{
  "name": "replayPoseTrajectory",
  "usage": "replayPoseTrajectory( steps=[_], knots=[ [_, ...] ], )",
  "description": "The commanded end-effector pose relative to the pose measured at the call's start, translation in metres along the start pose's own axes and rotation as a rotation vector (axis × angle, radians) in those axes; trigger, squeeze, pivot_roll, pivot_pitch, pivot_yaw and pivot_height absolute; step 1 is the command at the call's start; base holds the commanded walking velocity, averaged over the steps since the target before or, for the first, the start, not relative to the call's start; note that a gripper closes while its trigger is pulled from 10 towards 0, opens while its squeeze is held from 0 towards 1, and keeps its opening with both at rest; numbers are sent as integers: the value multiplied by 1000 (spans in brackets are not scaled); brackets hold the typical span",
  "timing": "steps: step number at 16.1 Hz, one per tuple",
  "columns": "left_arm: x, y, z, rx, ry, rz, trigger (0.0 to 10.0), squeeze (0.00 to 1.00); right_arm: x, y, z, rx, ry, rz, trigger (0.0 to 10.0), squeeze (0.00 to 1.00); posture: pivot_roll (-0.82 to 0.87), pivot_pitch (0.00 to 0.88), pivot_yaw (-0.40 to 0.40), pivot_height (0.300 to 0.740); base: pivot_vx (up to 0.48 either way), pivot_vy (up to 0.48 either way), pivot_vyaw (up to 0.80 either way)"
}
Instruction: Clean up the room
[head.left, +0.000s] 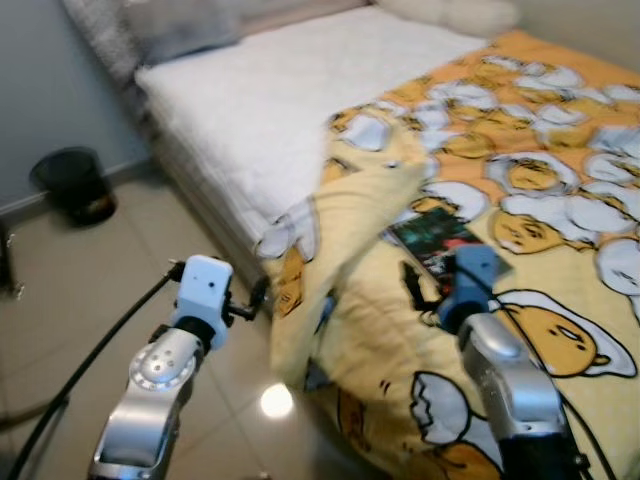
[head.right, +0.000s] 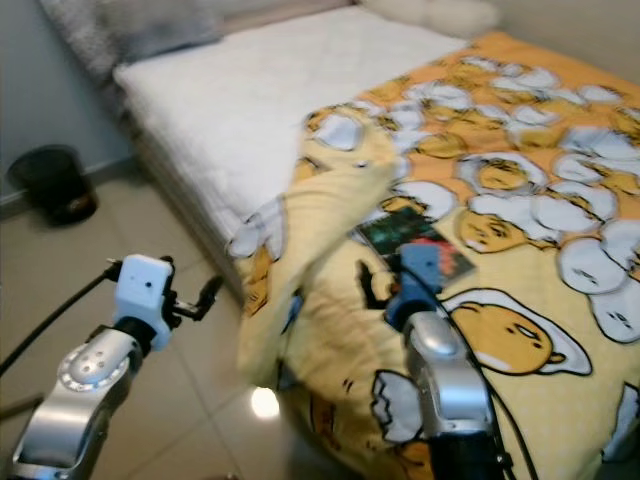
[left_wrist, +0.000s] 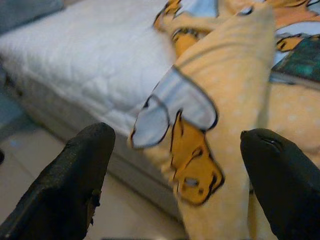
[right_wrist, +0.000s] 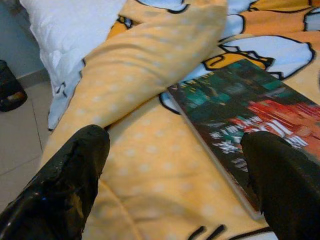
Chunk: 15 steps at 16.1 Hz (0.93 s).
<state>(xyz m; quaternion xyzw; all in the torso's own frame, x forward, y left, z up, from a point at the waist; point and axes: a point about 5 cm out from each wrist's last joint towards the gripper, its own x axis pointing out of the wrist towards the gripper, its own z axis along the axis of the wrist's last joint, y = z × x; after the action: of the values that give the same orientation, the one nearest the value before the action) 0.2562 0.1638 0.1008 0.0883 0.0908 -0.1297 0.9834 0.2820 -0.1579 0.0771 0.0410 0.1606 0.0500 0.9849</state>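
A yellow blanket lay bunched on the bed, folded over beside a book. A black bin stood on the floor. My right gripper hung over the book, fingers wide apart, holding nothing. My left gripper was wide too, facing the blanket's edge.

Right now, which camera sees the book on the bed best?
The right wrist view: the book is close and large, its dark green and red cover lying flat on the yellow blanket in front of the open right gripper. Both eye views show it small and blurred; the left wrist view catches just a corner.
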Motion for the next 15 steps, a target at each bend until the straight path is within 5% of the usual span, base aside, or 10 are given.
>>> replayPoseTrajectory(
  steps=[1, 9, 10, 11, 15],
  knots=[
    [0, -4, -1, -4, 5, -15, 10000, 541, -2, -5, 2, -4, -11, -22, 10000, 0, 16, 0, 28, 740, 285, 0, 800],
    [0, -7, -1, 38, 23, -73, 10000, 514, 3, -11, 2, 82, -3, -68, 10000, 0, 24, 0, 29, 740, 35, 0, 0],
    [0, -8, -2, 49, 31, -112, 10000, 510, 7, -15, 8, 40, -42, -101, 10000, 1000, 21, 0, 32, 740, 0, 0, 0],
    [1, -11, -2, 64, 37, -170, 10000, 510, 11, -19, 13, -7, -72, -134, 10000, 1000, 22, 0, 32, 740, 0, 0, 0],
    [3, -20, 3, 140, 51, -401, 10000, 522, 34, -36, 8, 151, 33, -243, 10000, 1000, 28, 0, 39, 740, 0, 0, 0]
  ],
)
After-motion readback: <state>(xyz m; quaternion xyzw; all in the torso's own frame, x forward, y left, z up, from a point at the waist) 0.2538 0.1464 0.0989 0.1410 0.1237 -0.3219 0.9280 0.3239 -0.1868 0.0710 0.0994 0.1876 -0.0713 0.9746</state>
